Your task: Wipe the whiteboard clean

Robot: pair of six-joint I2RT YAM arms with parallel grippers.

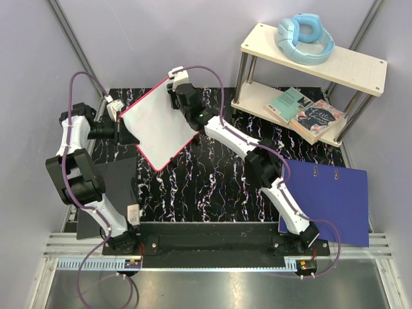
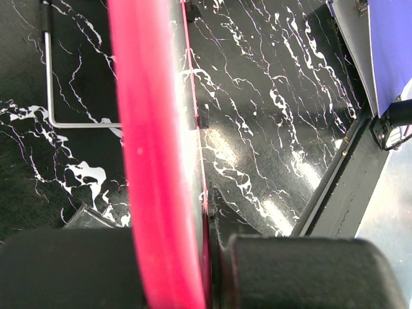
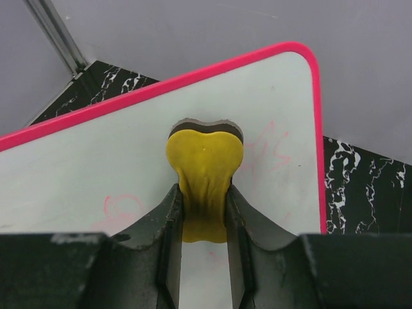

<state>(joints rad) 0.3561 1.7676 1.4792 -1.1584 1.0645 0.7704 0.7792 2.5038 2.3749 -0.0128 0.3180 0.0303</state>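
Note:
The whiteboard (image 1: 158,125), white with a red-pink rim, is held tilted up off the table. My left gripper (image 1: 119,129) is shut on its left edge; in the left wrist view the rim (image 2: 158,161) runs between my jaws. My right gripper (image 1: 177,96) is shut on a yellow sponge eraser (image 3: 205,170) with a dark underside, pressed against the board's face (image 3: 96,167) near its upper right corner. Faint pink marks (image 3: 267,151) remain on the board to the right and left of the eraser.
A blue folder (image 1: 331,199) lies at the right. A black flat panel (image 1: 112,187) lies under the left arm. A two-level shelf (image 1: 309,64) at the back right holds blue headphones (image 1: 304,37) and books (image 1: 306,111).

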